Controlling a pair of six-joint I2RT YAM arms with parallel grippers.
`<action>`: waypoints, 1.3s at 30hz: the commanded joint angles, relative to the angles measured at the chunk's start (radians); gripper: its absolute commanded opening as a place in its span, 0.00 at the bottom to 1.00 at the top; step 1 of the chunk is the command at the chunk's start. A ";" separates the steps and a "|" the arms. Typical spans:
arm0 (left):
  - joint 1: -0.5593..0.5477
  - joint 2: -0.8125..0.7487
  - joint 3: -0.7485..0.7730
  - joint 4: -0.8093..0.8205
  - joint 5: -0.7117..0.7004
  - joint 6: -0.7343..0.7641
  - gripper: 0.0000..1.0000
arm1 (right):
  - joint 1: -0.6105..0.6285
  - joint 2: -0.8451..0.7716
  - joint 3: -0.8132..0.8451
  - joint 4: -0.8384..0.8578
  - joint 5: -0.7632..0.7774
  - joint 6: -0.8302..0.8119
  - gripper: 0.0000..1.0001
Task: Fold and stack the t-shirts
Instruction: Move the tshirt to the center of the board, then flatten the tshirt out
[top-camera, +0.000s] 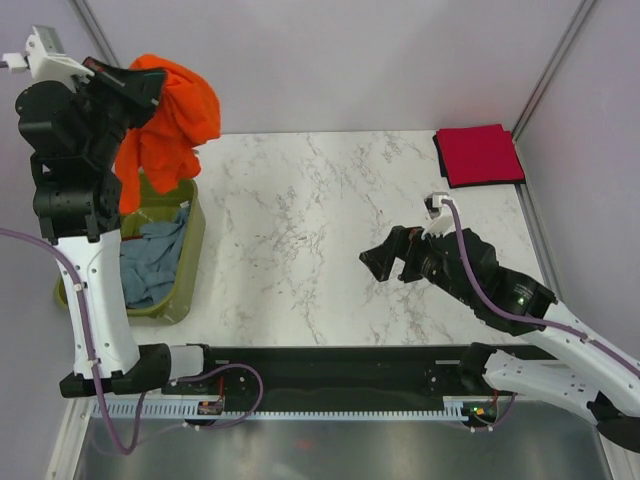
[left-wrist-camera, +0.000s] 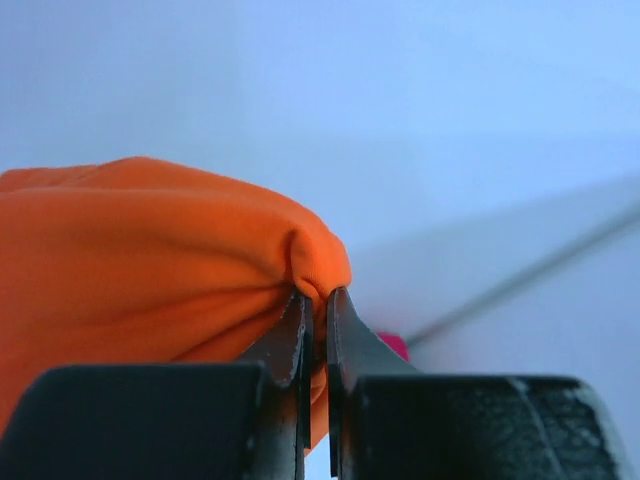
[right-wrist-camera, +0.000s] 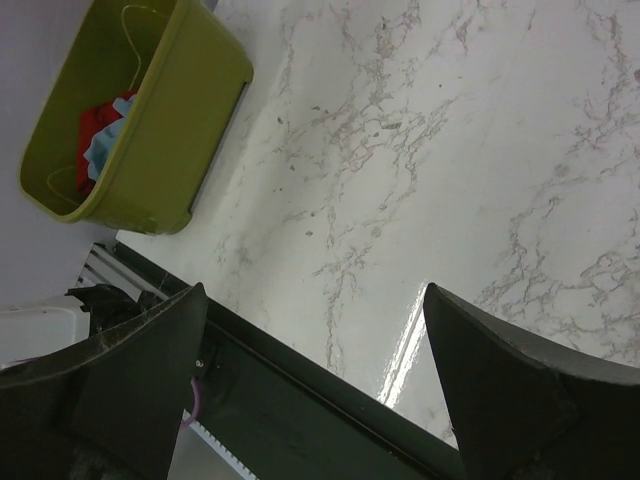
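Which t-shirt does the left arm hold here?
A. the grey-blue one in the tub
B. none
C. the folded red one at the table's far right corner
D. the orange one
D: the left jaws stand shut on a fold of the orange t-shirt, which hangs over the olive tub.

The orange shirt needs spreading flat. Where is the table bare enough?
Bare: the middle of the table, from the green tub across to the right claw. Crowded: the far right corner, with a folded red shirt, and the left edge, with the tub.
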 joint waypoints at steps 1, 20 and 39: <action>-0.107 -0.007 0.061 0.105 0.330 -0.048 0.02 | -0.003 -0.036 0.010 0.020 0.021 0.018 0.98; -0.661 -0.397 -1.257 0.072 0.235 -0.033 0.76 | -0.003 -0.109 -0.201 -0.151 0.274 0.200 0.98; -0.594 -0.140 -1.232 0.020 -0.030 0.001 0.78 | -0.128 0.215 -0.381 0.056 0.178 0.208 0.63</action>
